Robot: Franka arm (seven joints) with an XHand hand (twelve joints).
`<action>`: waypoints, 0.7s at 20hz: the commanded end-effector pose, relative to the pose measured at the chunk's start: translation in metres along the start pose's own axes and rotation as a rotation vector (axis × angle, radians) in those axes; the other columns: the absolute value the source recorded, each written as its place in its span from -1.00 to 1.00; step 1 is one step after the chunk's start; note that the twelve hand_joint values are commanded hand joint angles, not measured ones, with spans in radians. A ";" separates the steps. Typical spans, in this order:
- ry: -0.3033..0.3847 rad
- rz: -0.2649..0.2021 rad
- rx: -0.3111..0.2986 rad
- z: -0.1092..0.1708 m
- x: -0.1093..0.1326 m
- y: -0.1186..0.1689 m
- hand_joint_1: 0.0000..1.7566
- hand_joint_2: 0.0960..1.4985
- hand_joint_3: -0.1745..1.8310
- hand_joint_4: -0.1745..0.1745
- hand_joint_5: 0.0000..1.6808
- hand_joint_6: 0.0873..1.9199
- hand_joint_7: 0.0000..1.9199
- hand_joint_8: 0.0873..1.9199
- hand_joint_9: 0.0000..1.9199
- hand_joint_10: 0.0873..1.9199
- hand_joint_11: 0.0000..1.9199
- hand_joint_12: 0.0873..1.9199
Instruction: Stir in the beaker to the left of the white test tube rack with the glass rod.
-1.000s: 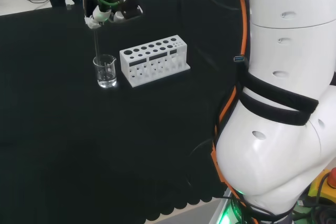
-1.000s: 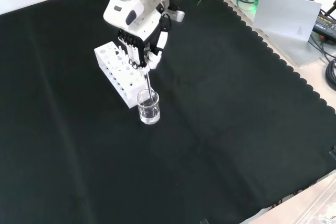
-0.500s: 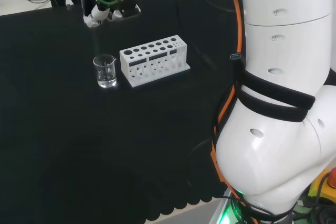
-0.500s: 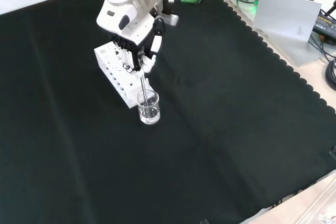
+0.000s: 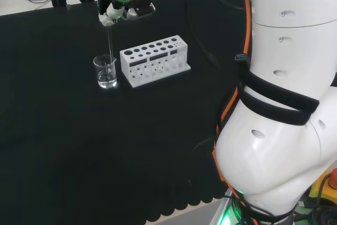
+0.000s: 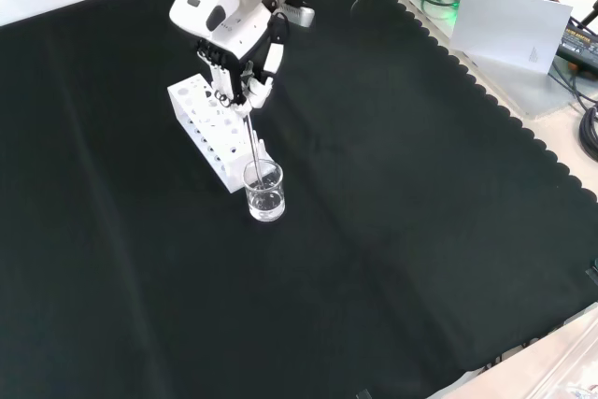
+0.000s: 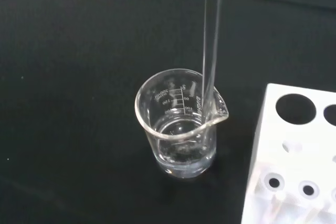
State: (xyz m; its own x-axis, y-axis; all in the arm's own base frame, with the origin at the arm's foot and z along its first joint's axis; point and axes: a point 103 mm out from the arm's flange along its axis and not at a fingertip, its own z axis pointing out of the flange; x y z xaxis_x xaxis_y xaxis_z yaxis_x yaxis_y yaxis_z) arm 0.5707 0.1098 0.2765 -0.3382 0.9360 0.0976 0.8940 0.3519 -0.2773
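1. Hand (image 6: pixel 245 77) of mine hangs above the bench, fingers curled in & pinching the top end of the glass rod (image 6: pixel 252 142). In the front view it sits over the white test tube rack (image 6: pixel 207 130), up & a bit left of the beaker (image 6: pixel 264 192).
2. Head view: same hand (image 5: pixel 120 8) is near the far edge of the black cloth (image 5: pixel 79 146), above & slightly right of the beaker (image 5: pixel 106 71); rod (image 5: pixel 110 43) runs down from my fingers toward the glass.
3. Rod leans a little, not quite plumb. Its lower end is inside the beaker, below the rim on the rack side, by the pouring spout. In the wrist view the rod (image 7: pixel 211 51) passes down inside the rim next to the spout; can't tell if the tip touches the bottom.
4. Beaker (image 7: pixel 181 124) stands upright on the cloth, clear glass w/ printed scale marks. Holds a shallow layer of clear liquid at the bottom.
5. Rack (image 5: pixel 154 60) is just beside the beaker, to its right in the head view, a narrow gap btw. them. Front view puts the rack behind & left of the beaker. Wrist view shows a rack corner (image 7: pixel 294 156) w/ round holes on top, close to the spout.
6. Rack looks to hold no tubes, as far as I can see from the head view.
7. Big white links (image 5: pixel 284 98) at the head view's right are my own arm.
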 end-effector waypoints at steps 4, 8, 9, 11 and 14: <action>0.000 -0.031 -0.029 -0.005 0.013 -0.013 0.40 0.34 -1.00 -1.00 0.67 -0.76 0.58 -0.06 0.86 -0.47 0.86 -0.31; -0.008 -0.037 -0.030 -0.005 0.019 -0.015 0.40 0.34 -1.00 -1.00 0.67 -0.76 0.58 -0.06 0.86 -0.47 0.86 -0.31; -0.010 -0.037 -0.030 -0.006 0.020 -0.015 0.40 0.34 -1.00 -1.00 0.67 -0.76 0.58 -0.06 0.86 -0.47 0.86 -0.31; -0.014 -0.036 -0.032 -0.007 0.021 -0.016 0.40 0.34 -1.00 -1.00 0.67 -0.76 0.58 -0.06 0.86 -0.47 0.86 -0.31; -0.017 -0.035 -0.035 -0.009 0.022 -0.016 0.40 0.34 -1.00 -1.00 0.67 -0.76 0.58 -0.06 0.86 -0.47 0.86 -0.31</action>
